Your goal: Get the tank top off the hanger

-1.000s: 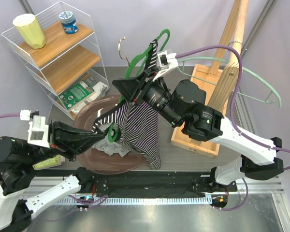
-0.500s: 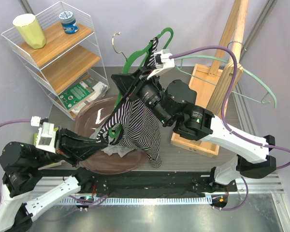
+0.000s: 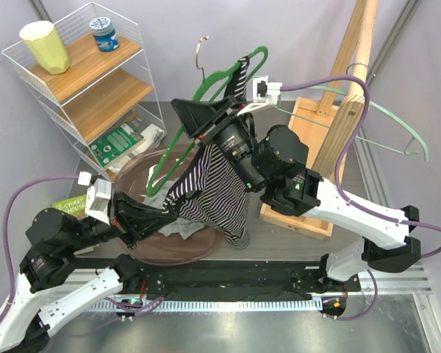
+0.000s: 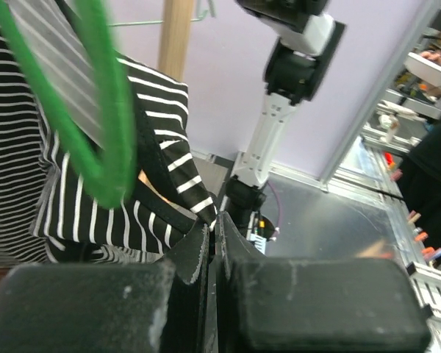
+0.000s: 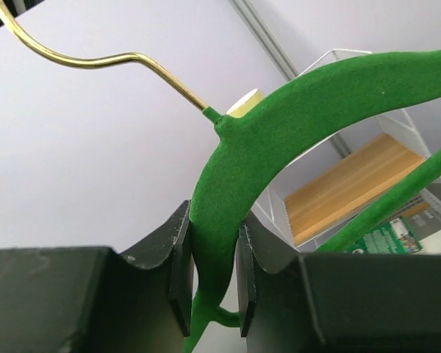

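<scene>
1. Tank top [image 3: 217, 191]: over the last second it has swung off the near arm of the hanger [image 5: 294, 95]. It now hangs as a striped bundle over the brown tray [image 3: 198, 248]. One strap is still looped over the hanger's upper end, so you have it about half off.
2. Hanger: you have lifted and tipped it, and the gold hook sits higher than a second ago. Its lower green arm is now bare beside the cloth. My reading is that the last strap comes free only with more pull down and away.
3. Right gripper [image 5: 213, 257]: jaws clamped on the green neck just below the hook, with no slack showing.
4. Left gripper [image 4: 212, 243]: it has moved lower. The fingers are pressed nearly together, apparently pinching the striped hem at their tips.
5. Surroundings: the wooden stand [image 3: 356, 66] stands just right of the right arm, with a pale spare hanger [image 3: 375, 107] on it. The wire shelf [image 3: 110, 92] stands far left.
6. Obstruction: the bare hanger loop dangles near the left fingers and could snag the cloth. Keep your pull clear of the stand.
</scene>
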`<state>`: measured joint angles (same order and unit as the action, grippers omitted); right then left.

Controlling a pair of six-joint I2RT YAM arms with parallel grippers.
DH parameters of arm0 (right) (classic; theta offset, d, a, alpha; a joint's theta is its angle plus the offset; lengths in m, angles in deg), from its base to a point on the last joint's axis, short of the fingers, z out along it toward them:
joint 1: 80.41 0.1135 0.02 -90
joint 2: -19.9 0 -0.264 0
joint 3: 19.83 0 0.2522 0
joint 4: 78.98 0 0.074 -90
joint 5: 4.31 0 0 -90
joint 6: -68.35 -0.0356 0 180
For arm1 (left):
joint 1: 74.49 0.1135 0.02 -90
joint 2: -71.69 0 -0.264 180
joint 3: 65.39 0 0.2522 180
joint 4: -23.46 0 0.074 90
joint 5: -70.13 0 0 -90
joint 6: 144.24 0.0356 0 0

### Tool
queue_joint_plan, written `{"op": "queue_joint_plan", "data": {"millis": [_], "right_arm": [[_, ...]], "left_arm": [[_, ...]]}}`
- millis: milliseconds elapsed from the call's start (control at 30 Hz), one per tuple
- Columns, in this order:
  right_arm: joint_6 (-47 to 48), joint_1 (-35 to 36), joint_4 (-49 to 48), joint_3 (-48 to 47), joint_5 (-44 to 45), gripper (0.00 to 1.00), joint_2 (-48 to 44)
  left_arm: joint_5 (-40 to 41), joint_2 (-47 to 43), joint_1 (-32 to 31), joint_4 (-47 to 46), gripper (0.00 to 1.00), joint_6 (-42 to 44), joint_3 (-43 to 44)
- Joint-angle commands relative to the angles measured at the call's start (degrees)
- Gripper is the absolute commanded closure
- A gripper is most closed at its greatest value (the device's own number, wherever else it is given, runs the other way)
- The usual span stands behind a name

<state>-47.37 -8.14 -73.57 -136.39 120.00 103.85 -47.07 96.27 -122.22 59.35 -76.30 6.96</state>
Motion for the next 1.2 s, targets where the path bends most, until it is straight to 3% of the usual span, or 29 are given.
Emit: {"op": "queue_joint_plan", "data": {"millis": [0,67,300,533,867,933,1067,1167], "right_arm": [[-6.44,-0.02,-8.25,3.3,-3.7,0.99,-5.01],[-10.92,-0.02,-8.95,5.94,-5.73,0.99,-6.85],[-23.06,-0.02,-12.65,12.89,-14.78,0.99,-11.34],[-32.99,-0.02,-12.3,17.37,-24.09,0.99,-15.3],[-46.87,-0.02,-8.09,22.21,-30.61,0.99,-22.24],[-49.86,-0.02,-4.48,22.73,-30.18,0.99,-23.47],[-54.35,-0.02,-2.63,24.93,-30.78,0.99,-26.72],[-55.41,-0.02,-2.45,24.94,-32.81,0.99,-27.95]], "left_arm": [[9.87,0.64,-0.18,2.91,1.0,-0.17,-0.05],[14.18,2.04,-0.18,3.36,1.0,-0.96,-0.23],[18.31,6.79,-0.17,-1.47,1.0,-3.6,-2.07],[29.74,12.15,-0.09,-4.81,1.0,-5.01,0.38],[40.2,32.01,2.01,-0.43,1.0,7.73,21.38],[38.55,36.47,4.64,1.86,1.0,8.7,26.72],[27.92,43.42,18.06,4.67,1.0,5.64,36.58],[22.91,47.38,22.66,2.75,1.0,5.54,42.38]]}}
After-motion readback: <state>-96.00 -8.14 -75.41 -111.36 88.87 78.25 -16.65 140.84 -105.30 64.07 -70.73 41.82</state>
